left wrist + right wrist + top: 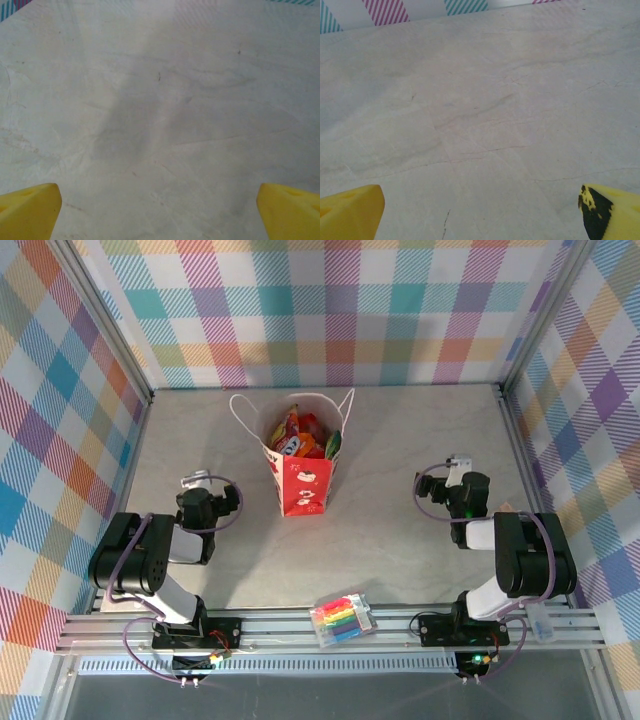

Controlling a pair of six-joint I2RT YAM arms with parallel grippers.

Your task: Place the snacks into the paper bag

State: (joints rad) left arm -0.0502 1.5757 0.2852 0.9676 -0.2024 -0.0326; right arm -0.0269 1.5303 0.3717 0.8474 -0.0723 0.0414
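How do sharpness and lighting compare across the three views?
Top external: sharp, evenly lit, the paper bag and snacks crisp. Left wrist: soft, pale glare band down the table, faint shadow mid-frame, yellow jaws blurred. Right wrist: surface veins sharper, jaws blurred too.

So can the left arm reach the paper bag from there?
Probably yes. The left hand is open over bare table, the paper bag stands close beside it, and nothing lies between them.
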